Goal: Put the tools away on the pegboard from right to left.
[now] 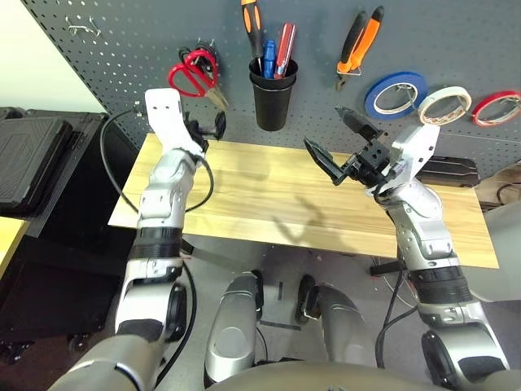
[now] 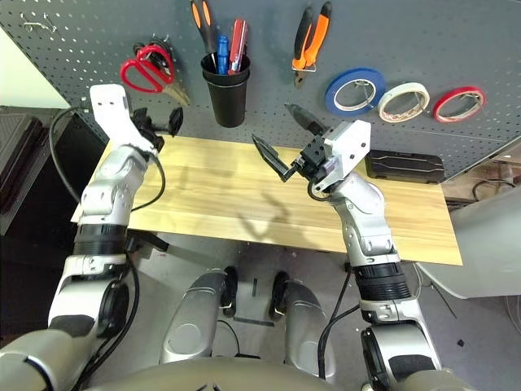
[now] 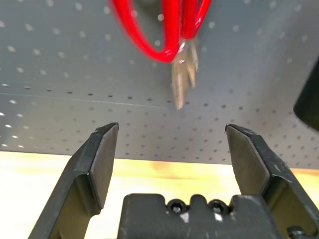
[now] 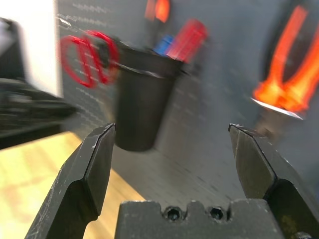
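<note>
The pegboard spans the whole top of my head view, and every tool I was asked to stow now hangs on it: the cream-white tape roll at the upper right between a blue roll and a red roll, the orange-and-black pliers above and left of them, the slim screwdriver standing in the black cup at top centre, and the red-handled scissors at the upper left. Below the board the wooden table lies across the middle of the frame. I judge the leftmost item, the scissors, to be the last step, so what remains is a clean retreat. My left gripper sits low in the wrist picture with its jaws wide apart and nothing between them; the scissor blades hang above them in that picture, clear of both fingers. To finish well I should draw that hand straight back from the board and down toward the table, not up or sideways, so a fingertip cannot catch the blades and knock the handles off their hook. My right gripper hovers at centre right over the table, jaws spread and empty, near the cup and pliers; I would keep it away from both.
</note>
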Action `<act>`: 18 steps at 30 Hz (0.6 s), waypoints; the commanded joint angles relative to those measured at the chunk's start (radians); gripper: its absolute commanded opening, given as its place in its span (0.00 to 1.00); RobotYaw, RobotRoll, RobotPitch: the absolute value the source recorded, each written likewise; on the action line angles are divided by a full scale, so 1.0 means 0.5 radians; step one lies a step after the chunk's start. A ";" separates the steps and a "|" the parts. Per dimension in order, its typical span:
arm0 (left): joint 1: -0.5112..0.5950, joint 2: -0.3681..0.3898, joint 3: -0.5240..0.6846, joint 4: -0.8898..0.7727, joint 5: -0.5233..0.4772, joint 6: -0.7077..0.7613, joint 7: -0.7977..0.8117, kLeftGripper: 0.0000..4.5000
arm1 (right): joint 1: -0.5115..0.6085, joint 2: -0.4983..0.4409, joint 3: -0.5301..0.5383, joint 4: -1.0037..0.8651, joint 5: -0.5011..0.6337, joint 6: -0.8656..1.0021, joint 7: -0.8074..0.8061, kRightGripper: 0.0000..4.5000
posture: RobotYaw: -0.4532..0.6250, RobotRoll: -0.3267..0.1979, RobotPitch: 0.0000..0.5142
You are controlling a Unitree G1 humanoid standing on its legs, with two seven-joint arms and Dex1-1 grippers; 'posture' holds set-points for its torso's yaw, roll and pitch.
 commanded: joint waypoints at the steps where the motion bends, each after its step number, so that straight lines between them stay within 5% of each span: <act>1: 0.135 0.017 -0.016 -0.024 0.107 -0.419 -0.065 1.00 | 0.088 0.024 -0.070 0.115 -0.046 -0.093 -0.120 1.00 | 0.60 0.62 0.28; 18: 0.294 0.139 0.197 0.530 0.053 -1.025 -0.255 1.00 | 0.135 0.018 -0.358 0.710 -0.269 -0.451 -0.832 1.00 | 0.56 0.62 0.24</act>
